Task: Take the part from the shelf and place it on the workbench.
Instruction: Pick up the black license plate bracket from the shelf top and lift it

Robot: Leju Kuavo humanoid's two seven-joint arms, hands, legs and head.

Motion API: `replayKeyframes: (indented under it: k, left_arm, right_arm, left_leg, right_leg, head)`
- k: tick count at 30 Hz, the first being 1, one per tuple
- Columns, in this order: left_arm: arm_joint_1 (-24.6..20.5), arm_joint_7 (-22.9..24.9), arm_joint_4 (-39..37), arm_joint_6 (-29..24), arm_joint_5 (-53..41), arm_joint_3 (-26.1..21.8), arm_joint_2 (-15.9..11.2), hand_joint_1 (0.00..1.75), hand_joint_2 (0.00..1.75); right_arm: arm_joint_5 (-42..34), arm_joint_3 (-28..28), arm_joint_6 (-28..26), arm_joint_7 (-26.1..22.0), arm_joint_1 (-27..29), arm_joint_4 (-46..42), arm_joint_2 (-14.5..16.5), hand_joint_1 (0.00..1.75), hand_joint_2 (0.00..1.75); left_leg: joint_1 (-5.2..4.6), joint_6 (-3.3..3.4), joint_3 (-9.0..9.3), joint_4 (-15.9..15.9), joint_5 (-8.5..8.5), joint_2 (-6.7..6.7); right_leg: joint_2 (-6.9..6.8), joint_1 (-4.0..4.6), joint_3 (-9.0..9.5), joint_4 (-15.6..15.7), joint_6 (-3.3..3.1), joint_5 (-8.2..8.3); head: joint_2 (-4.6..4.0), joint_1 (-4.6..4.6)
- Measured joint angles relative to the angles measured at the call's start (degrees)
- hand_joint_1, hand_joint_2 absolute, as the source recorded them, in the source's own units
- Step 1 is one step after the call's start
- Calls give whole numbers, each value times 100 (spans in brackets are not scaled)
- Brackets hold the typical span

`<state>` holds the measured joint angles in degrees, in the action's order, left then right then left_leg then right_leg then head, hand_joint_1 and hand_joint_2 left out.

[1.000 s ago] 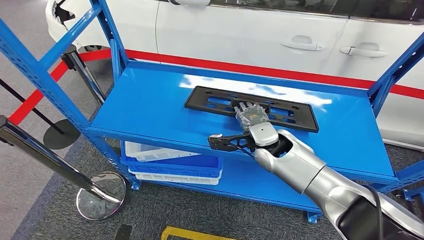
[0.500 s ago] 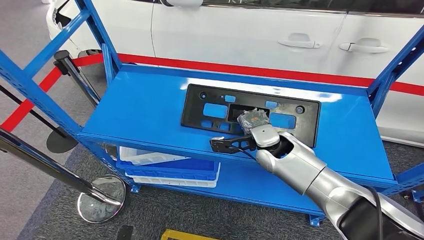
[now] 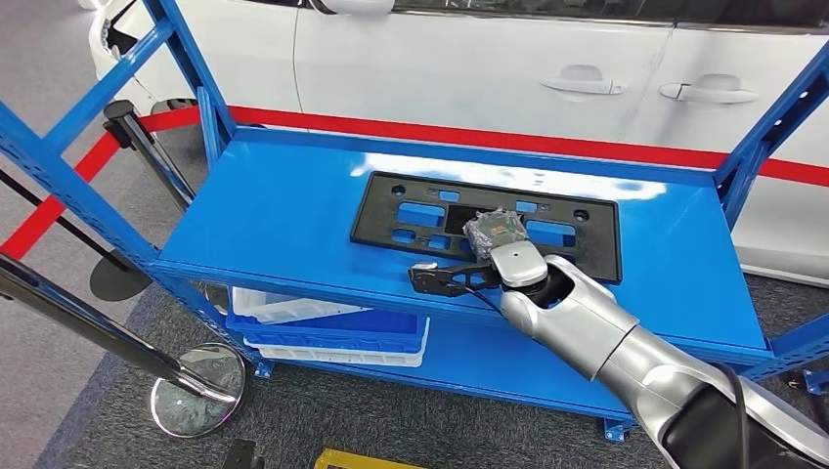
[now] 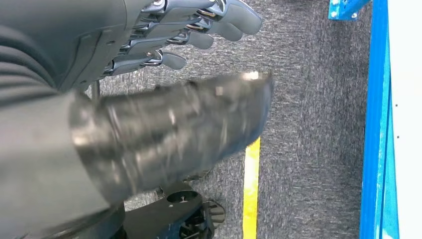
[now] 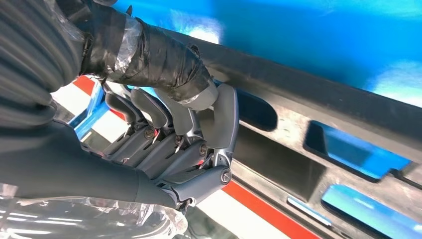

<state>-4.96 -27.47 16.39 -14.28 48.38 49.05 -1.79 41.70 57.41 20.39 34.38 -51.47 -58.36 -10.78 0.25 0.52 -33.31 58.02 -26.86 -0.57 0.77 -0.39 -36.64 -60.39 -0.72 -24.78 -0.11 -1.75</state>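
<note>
The part [image 3: 420, 210] is a long black plate frame with rectangular cut-outs, lying across the top deck of the blue shelf [image 3: 283, 215]. It is tipped up, with its face turned toward me. My right hand [image 3: 497, 234] grips its near edge around the middle. In the right wrist view the fingers [image 5: 169, 134] curl around the black frame [image 5: 318, 109] and the taped thumb presses on its other side. My left hand [image 4: 149, 74] hangs over the grey carpet with its fingers apart and nothing in it.
A white car [image 3: 489, 68] stands close behind the shelf. Blue uprights [image 3: 200, 68] rise at the shelf's corners. White and blue bins [image 3: 332, 327] sit on the lower deck. A stanchion base [image 3: 196, 391] stands at the left, and a yellow floor line [image 4: 251, 189] runs below.
The part lay flat a second ago; my right hand has closed on its near edge and tipped it up. The view has shifted slightly. Little differs over the last half second.
</note>
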Motion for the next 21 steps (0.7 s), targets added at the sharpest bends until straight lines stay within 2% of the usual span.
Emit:
replayKeyframes:
  k: [10,21]
  left_arm:
    - [0,-103,0,18,102,0,-4,0,175]
    - [0,-111,0,18,118,0,-4,0,175]
  right_arm:
    - [134,0,-324,-77,-104,-376,6,175,175]
    - [209,-1,-409,-85,-187,-786,11,175,175]
  left_leg:
    - [-4,-2,1,1,1,-1]
    - [-4,-2,2,1,0,-2]
  right_leg:
    - [-4,-5,14,20,2,6]
    - [-5,-5,18,23,2,8]
  head:
    - [0,1]
    - [0,0]
